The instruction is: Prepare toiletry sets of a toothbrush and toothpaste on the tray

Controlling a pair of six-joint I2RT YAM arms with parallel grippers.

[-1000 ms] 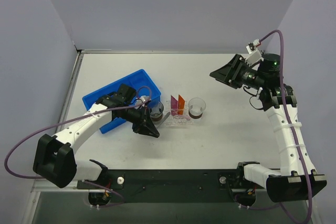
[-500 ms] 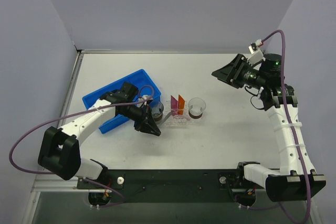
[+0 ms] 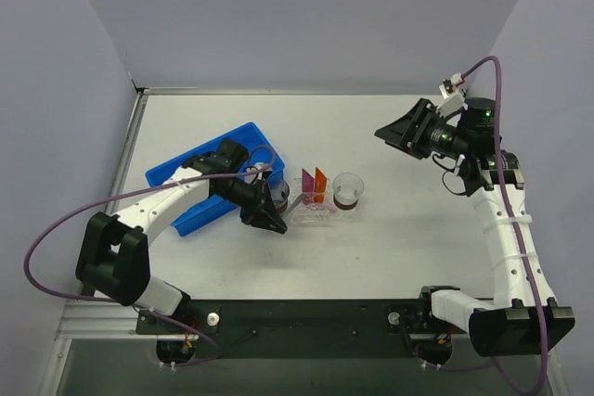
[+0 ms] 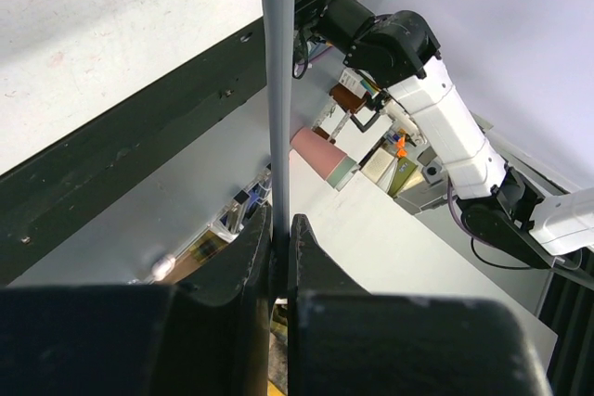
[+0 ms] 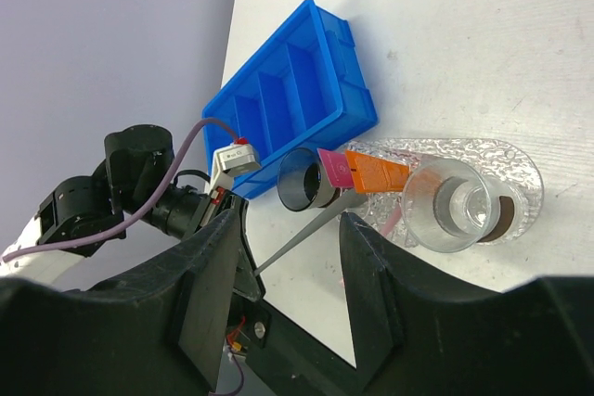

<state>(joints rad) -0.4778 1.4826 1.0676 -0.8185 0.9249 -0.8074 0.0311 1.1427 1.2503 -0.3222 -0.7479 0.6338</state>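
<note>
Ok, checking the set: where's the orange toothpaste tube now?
The orange tube lies mid-table in the top view, on the tray, between the magenta tube and clear cup.

Black two-finger left gripper (image 3: 277, 223), clamped on a slim grey stick (image 3: 290, 205), shifted slightly toward 12 o'clock. Near end of white left arm (image 3: 167, 206) swung toward 1 o'clock.

blue bin (image 3: 249, 136) left | clear cup (image 3: 348, 190) right | second cup (image 5: 304, 178) between

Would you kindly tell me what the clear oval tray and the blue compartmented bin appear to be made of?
The clear oval tray: probably transparent plastic, pebbled and glinting. The blue compartmented bin: likely opaque moulded plastic, smooth with thin uniform walls.
</note>
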